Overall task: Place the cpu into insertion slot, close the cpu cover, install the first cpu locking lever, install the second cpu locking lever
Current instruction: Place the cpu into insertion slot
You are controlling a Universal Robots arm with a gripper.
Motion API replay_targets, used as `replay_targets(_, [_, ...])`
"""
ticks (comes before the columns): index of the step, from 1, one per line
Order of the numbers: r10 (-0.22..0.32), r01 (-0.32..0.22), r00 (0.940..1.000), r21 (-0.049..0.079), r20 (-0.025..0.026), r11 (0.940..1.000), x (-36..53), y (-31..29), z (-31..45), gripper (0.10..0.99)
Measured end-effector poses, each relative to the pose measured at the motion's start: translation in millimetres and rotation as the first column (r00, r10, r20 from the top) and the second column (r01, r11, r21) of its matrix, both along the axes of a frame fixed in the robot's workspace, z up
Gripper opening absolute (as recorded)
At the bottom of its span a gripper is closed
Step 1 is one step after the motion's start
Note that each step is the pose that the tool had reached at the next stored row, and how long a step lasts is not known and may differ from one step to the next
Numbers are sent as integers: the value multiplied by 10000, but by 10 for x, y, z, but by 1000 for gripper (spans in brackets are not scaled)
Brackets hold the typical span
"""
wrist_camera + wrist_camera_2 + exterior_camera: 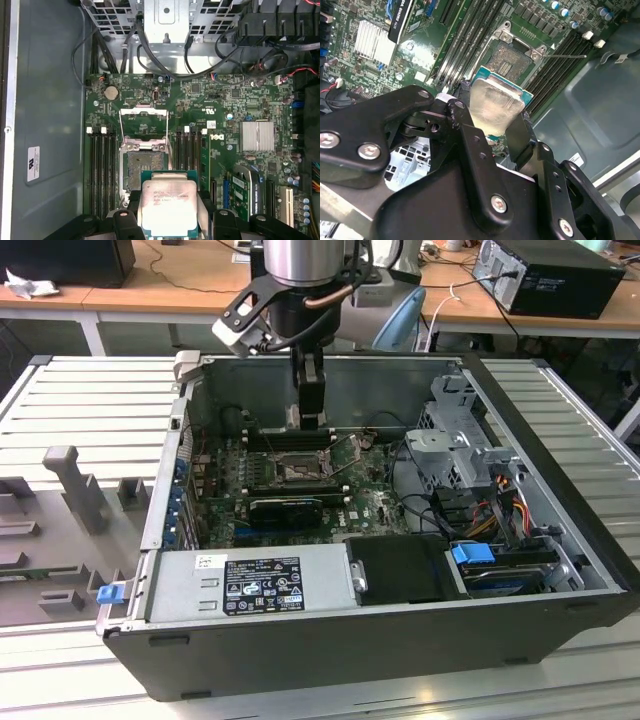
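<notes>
One black two-fingered claw [170,222] is gripping one cpu [167,205] by opposite edges: small, flat, square, with a smudged dull silver-grey top and a green rim. It is hovering level, clear of the board. Just beyond it, one square black-framed insertion slot [145,167] is lying bare. Behind that, one silver-grey cpu cover [143,111] is standing open.

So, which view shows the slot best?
The first wrist view: it looks straight down into the slot, though the cpu covers one corner. The second wrist view shows the slot at a slant, partly behind the cpu. The exterior view shows the slot from afar.
</notes>
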State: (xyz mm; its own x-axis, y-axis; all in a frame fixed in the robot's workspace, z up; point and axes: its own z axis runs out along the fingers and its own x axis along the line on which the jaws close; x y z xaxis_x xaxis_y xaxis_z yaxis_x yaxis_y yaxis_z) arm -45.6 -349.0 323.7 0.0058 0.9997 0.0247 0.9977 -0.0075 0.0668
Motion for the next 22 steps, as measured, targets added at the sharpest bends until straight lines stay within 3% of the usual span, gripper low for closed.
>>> replay_targets(11, [-344, 344, 9994, -1, 0, 9994, 0, 0, -31, 525])
replay_targets(22, [-346, 346, 9994, -1, -13, 9994, 0, 0, -152, 525])
